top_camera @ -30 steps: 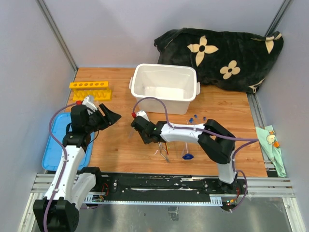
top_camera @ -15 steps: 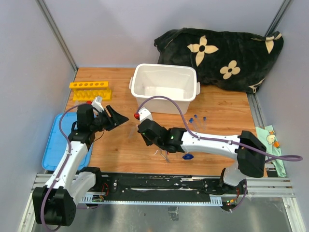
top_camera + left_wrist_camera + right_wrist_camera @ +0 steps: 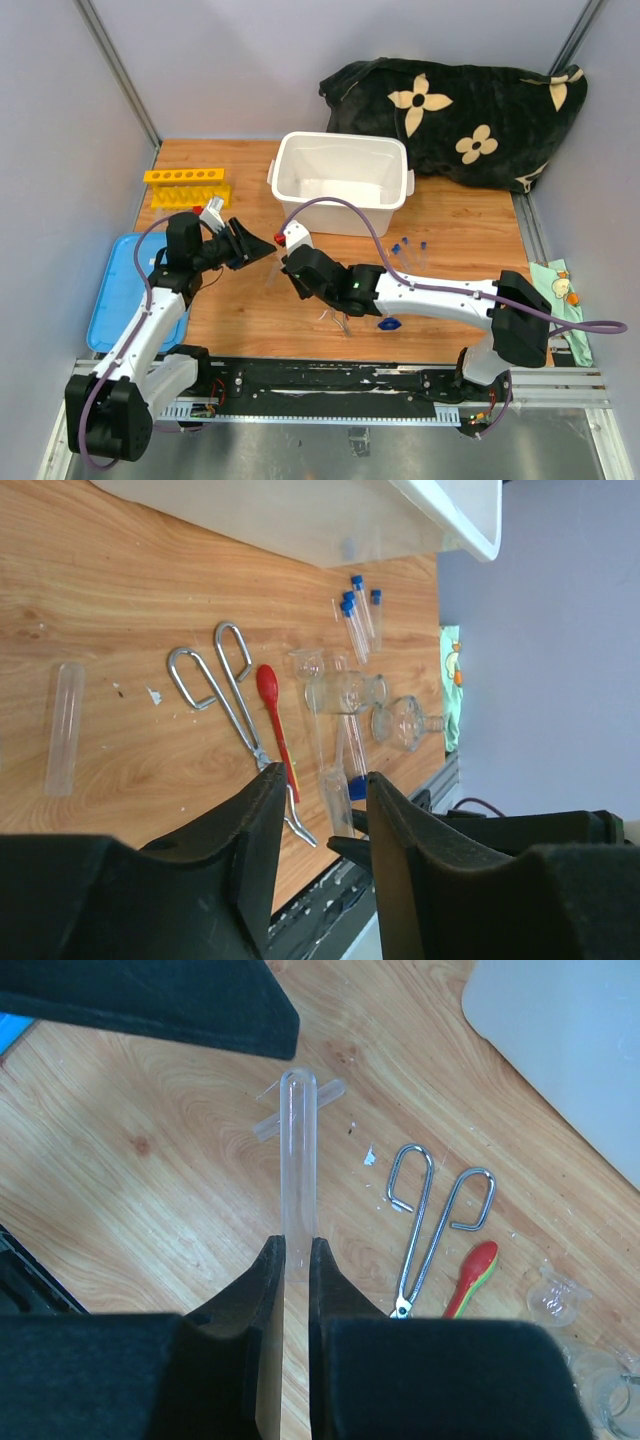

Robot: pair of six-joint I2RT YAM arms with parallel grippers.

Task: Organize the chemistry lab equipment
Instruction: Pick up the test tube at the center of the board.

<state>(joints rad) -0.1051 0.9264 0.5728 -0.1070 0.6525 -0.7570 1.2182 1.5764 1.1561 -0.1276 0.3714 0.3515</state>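
A clear tube is pinched by one end in the right claw and is held up over the tabletop. It is close to the left claw, which is spread with nothing in it. A hand-over seems to be meant, so that the tube can be put in the yellow rack. The free end should be taken softly, because glass can break. The right claw should be opened only once the tube is held well.
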